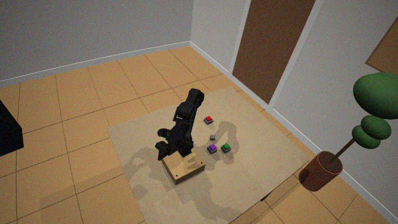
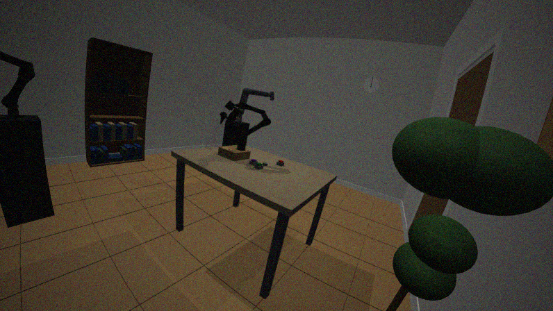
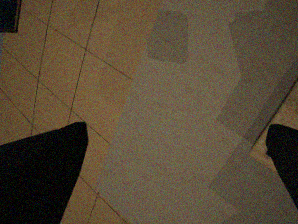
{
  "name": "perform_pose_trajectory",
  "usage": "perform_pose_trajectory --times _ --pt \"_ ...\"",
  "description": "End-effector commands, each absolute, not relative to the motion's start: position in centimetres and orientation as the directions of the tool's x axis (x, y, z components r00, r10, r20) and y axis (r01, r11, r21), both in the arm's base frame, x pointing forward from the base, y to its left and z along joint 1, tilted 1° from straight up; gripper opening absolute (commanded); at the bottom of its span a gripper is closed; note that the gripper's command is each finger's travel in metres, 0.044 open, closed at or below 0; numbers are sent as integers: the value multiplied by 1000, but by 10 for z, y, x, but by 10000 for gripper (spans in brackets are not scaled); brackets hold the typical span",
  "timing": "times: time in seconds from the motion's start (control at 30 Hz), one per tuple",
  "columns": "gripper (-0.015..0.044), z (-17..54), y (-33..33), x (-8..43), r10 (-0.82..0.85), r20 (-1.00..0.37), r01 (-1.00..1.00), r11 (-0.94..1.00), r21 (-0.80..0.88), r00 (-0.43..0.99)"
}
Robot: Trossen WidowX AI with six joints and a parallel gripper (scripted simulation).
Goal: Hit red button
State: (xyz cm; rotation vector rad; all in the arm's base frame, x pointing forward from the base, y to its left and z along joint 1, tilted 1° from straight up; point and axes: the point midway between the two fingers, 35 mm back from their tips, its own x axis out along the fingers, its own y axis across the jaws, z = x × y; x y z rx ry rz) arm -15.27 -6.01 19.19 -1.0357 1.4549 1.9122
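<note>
The red button (image 1: 208,118) (image 2: 280,162) stands on the table (image 1: 264,150) (image 2: 301,189), its red cap raised above a grey housing. My gripper (image 1: 159,143) (image 2: 225,110) (image 3: 178,133) is open, with nothing between its fingers. It is raised on the left side of the arm in the top view, well away from the red button and the other buttons. The wrist view shows both dark fingers wide apart over the tabletop and the tiled floor. No button shows in the wrist view.
A purple button (image 1: 212,147) (image 2: 253,160) and a green button (image 1: 226,146) (image 2: 259,165) stand side by side. A small grey block (image 1: 212,137) lies between them and the red button. The arm's wooden base (image 1: 181,166) (image 2: 234,152) is beside the purple button.
</note>
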Motion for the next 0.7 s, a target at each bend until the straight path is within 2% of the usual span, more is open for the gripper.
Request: perform_pose_trajectory --times 0.0,0.17,0.37,0.53,0.67 --pt "400 192 -62 -152 -49 -819 -774 -299 558 -571" --pt "400 195 -105 -141 -163 -843 -659 -554 508 -513" --pt "400 196 -162 -107 -281 -873 -371 -821 434 -399" --pt "400 196 -200 -63 -340 -896 -54 -928 370 -286" --pt "400 194 -223 -18 -360 -913 217 -923 318 -193"
